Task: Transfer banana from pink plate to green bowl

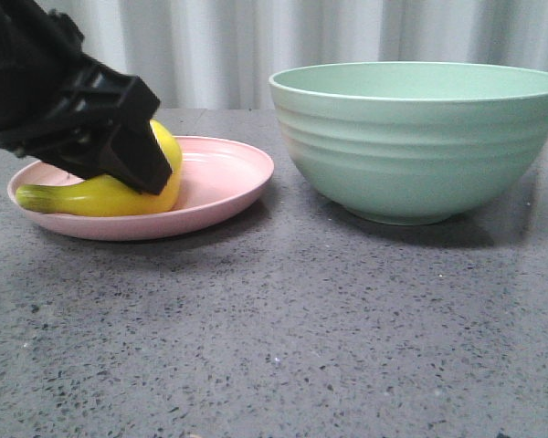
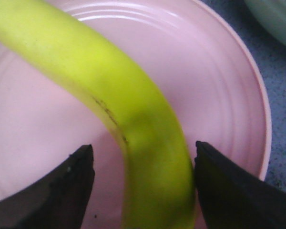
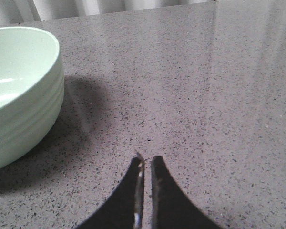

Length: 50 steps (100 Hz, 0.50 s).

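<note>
Step in hand: grasping the glossy, curved yellow banana (image 1: 105, 193), lying on the shallow pale-pink round plate (image 1: 221, 187) at table left. Left gripper (image 2: 142, 171) lowered over the fruit, fingers (image 2: 66, 191) spread wide on either side, not visibly pressing. Close evenly across the thick middle; avoid the tapered greenish stem end; lift straight before travelling toward the deep ridged mint-green bowl (image 1: 420, 137), just beside the plate. Right gripper (image 3: 145, 167) narrowed almost to touching, holding nothing, above bare table. Surface: speckled grey stone-look tabletop (image 1: 274, 338). Behind: pale pleated curtain (image 1: 256, 41).
</note>
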Each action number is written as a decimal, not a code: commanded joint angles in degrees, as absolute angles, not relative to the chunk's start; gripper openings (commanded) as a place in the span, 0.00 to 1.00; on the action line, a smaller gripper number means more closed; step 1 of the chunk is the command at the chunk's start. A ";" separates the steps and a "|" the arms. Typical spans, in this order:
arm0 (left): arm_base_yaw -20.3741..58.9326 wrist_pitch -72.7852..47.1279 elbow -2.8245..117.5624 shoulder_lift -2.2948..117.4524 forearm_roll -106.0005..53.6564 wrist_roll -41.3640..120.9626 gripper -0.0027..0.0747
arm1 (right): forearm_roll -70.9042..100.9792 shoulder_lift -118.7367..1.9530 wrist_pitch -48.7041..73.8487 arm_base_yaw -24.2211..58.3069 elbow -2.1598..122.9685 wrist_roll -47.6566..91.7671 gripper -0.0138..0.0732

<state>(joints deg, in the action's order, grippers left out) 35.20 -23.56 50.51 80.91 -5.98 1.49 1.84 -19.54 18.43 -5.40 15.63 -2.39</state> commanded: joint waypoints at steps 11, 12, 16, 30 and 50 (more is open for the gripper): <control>35.60 -18.74 52.48 81.56 -6.59 1.02 0.56 | 1.94 -20.48 13.59 -5.83 17.06 -2.26 0.11; 35.60 -18.56 52.48 81.66 -6.59 1.02 0.56 | 1.94 -20.48 13.59 -5.83 17.06 -2.26 0.11; 35.60 -18.42 52.59 82.15 -6.59 1.02 0.56 | 1.94 -20.48 13.59 -5.83 17.06 -2.26 0.11; 35.60 -18.42 52.98 83.25 -6.59 1.02 0.56 | 1.94 -20.48 13.59 -5.83 17.06 -2.26 0.11; 35.60 -18.31 53.10 83.28 -6.47 1.02 0.56 | 1.94 -20.48 13.59 -5.83 17.06 -2.26 0.11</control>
